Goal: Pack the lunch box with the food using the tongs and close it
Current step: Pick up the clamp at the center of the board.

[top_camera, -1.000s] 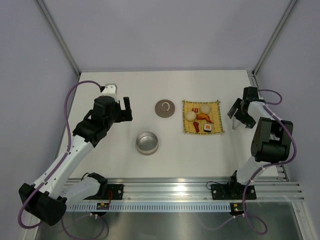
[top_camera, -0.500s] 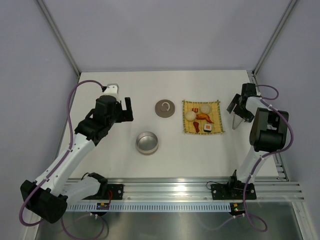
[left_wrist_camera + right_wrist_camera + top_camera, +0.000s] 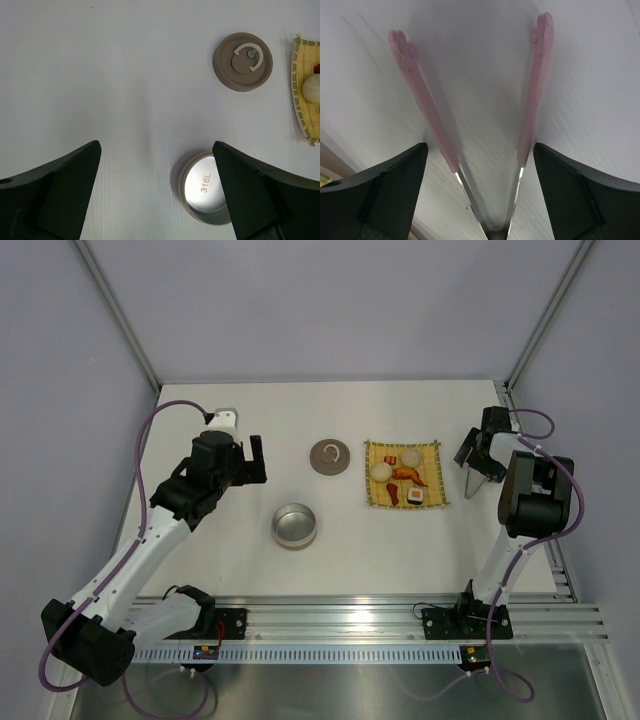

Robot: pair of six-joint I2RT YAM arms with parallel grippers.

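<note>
Slim V-shaped tongs [image 3: 531,100], pink arms joined at a silvery hinge, are laid flat at the right edge of the counter [image 3: 250,420], just right of the yellow woven mat [image 3: 432,452]. They are judged light, springy and slippery, best pinched across both arms midway. The right hand [image 3: 479,147] is poised over them, fingers spread wide apart, one outside each arm, with nothing clamped.

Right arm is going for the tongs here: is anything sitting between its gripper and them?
Nothing visible does. In the right wrist view the right gripper, jaws open, straddles the tongs, which lie on the white table. No other object shows near them.
</note>
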